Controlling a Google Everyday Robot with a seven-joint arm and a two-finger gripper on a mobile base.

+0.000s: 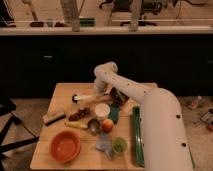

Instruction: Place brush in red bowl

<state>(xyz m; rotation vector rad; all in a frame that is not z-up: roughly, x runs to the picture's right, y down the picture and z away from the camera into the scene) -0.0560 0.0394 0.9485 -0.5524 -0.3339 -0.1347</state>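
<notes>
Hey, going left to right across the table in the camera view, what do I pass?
Scrub brush → red bowl → brush → white cup → green cup → green tray. The gripper, shut, holds the right end of the brush handle, under the arm.

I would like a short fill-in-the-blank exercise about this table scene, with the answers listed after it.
1. The red bowl sits near the table's front-left corner, and inside it there is ______.
2. The brush is held just above the table with its dark head pointing toward the ______ side of the picture.
3. The gripper is at the ______-hand end of the brush handle, low over the table.
4. The small cup near the front edge is ______ in colour.

Answers: nothing; left; right; green
</notes>
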